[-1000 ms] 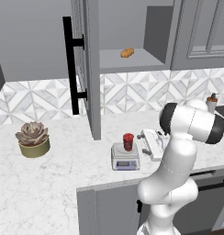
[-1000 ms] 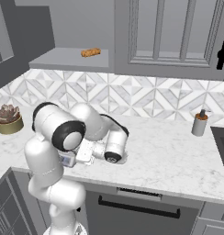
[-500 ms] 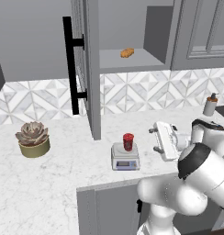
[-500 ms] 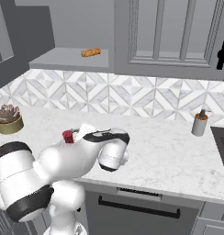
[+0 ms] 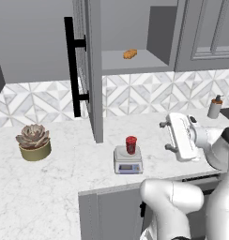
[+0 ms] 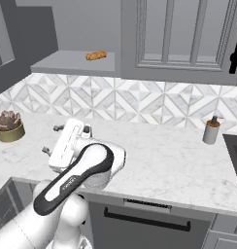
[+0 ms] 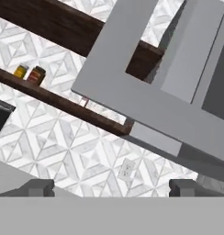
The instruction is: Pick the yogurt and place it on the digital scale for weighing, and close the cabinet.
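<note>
The yogurt (image 5: 131, 144), a dark-red cup with a red lid, stands upright on the square platter of the digital scale (image 5: 128, 161) near the counter's front edge. My gripper (image 5: 165, 136) hovers to the right of the scale, clear of the cup, open with nothing between its fingers. In the right base view the gripper (image 6: 51, 139) sits at the left over the counter, and my arm hides the scale. The hand view shows the fingertips (image 7: 36, 187) far apart. The cabinet door (image 5: 89, 70) with its black bar handle (image 5: 70, 65) stands swung open over the counter.
An orange-brown bread lump (image 5: 130, 54) lies on the open cabinet's shelf. A potted succulent (image 5: 34, 143) stands at the counter's left. A soap bottle (image 5: 214, 107) stands by the backsplash at the right, near a sink (image 6: 235, 153). A glass-fronted grey cabinet (image 5: 205, 33) hangs at the upper right.
My hand has drawn back from the yogurt, swung right of the scale and turned upward. The yogurt stays on the scale. The cabinet door has not moved.
</note>
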